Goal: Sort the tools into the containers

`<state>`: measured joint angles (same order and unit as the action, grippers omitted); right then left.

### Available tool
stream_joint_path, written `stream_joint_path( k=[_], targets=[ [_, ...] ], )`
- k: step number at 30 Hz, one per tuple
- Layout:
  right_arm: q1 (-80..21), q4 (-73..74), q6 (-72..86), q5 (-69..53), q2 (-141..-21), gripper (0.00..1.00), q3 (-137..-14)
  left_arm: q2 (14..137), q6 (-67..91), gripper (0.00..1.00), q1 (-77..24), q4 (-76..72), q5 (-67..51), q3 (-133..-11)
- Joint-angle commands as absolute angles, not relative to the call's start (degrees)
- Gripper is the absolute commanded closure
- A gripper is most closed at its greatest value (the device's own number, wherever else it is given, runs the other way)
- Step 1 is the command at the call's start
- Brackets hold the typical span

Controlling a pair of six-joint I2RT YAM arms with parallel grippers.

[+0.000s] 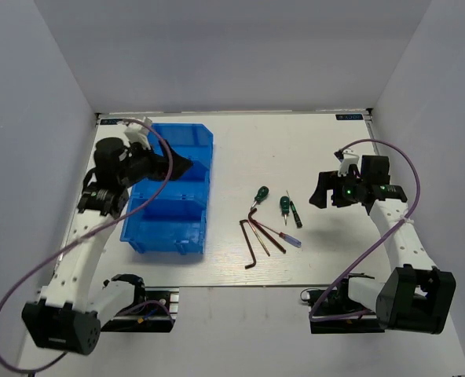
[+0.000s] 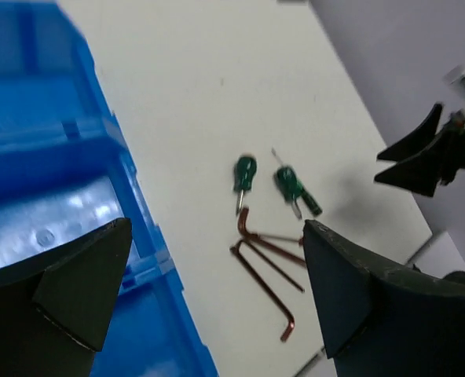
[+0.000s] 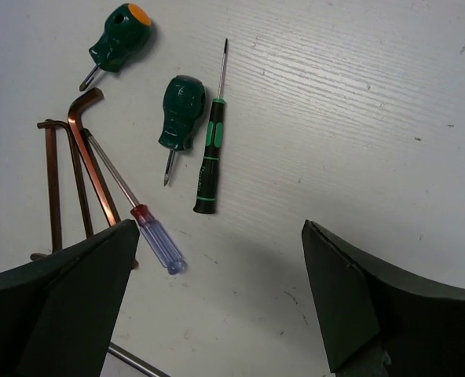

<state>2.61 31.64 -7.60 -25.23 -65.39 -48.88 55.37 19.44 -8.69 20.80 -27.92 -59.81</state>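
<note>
The blue divided bin (image 1: 163,221) stands at the left; its wall also shows in the left wrist view (image 2: 99,102). The tools lie in a cluster at the table's middle: two stubby green screwdrivers (image 1: 260,194) (image 1: 284,206), a thin black-and-green screwdriver (image 3: 210,157), a red-and-blue screwdriver (image 3: 150,236) and several dark hex keys (image 1: 252,239). My left gripper (image 1: 181,166) is open and empty above the bin's right side. My right gripper (image 1: 324,195) is open and empty, raised just right of the tools. The right wrist view shows the stubby screwdrivers (image 3: 121,35) (image 3: 182,110) ahead of the jaws.
White walls close in the table on the left, far and right sides. The table's near edge (image 1: 240,284) runs just below the hex keys. Both arms' purple cables (image 1: 389,149) loop beside them.
</note>
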Motion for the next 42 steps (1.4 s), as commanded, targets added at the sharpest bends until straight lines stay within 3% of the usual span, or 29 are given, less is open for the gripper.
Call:
stream_joint_path(
  k=[1,5,7,9,10,12,13,14,15,16,17,18,19,20,23,31,42],
  targets=[
    [2.8,33.1,-8.9,-25.8,-65.1,0.1,-51.2,59.1,21.0,0.0,-9.1,19.2,-35.6,-57.5],
    [3.0,37.8,-16.4,-31.5,-65.5,0.1,-52.9,64.1,17.6,0.08,-10.2,22.0,-36.2,-62.3],
    [3.2,40.9,-21.5,-37.2,-65.7,0.1,-53.9,68.7,15.5,0.24,-10.8,24.5,-36.7,-64.8],
    [3.0,39.9,-22.2,-37.5,-65.8,0.13,-53.6,72.0,13.3,0.49,-13.2,27.4,-36.2,-68.6],
    [2.8,40.0,-20.8,-37.3,-66.2,0.42,-53.4,75.6,12.5,0.7,-14.4,28.6,-35.4,-70.1],
    [2.8,39.3,-19.2,-32.6,-67.6,1.0,-54.2,79.2,11.1,0.84,-19.3,31.4,-32.9,-74.3],
    [2.7,40.0,-17.8,-30.6,-68.3,1.0,-55.4,82.3,11.1,0.95,-21.2,31.9,-31.4,-76.5],
    [2.8,42.1,-17.8,-28.0,-69.1,1.0,-56.0,84.1,10.4,0.97,-25.2,33.5,-27.9,-77.8],
    [3.0,42.6,-17.9,-26.7,-71.8,1.0,-56.7,85.9,10.4,0.97,-27.4,34.7,-25.4,-79.1],
    [3.0,43.0,-17.8,-22.0,-72.6,0.84,-58.7,88.0,10.4,0.95,-29.5,35.8,-21.4,-81.7],
    [3.1,44.5,-17.6,-21.0,-75.7,0.41,-59.3,92.5,10.4,0.87,-34.1,38.4,-18.7,-83.3],
    [3.0,46.6,-18.0,-20.7,-76.8,0.11,-60.0,95.1,10.4,0.77,-36.5,40.0,-15.8,-85.1],
    [3.2,47.5,-18.4,-21.4,-78.8,0.1,-62.5,97.6,11.2,0.65,-38.7,41.7,-12.8,-86.8],
    [3.2,48.7,-17.8,-21.9,-79.8,0.15,-63.4,100.2,12.1,0.49,-40.5,43.4,-7.5,-90.3],
    [3.1,46.7,-15.4,-24.4,-80.4,0.48,-63.5,107.2,13.4,0.3,-45.4,42.3,-2.4,-93.1],
    [3.2,45.0,-15.6,-24.5,-77.4,0.46,-60.4,120.4,10.5,0.29,-47.7,40.1,9.0,-101.1],
    [3.3,42.6,-13.8,-27.7,-73.6,0.41,-55.2,131.2,6.8,0.29,-47.2,39.4,6.2,-110.0]
  ],
)
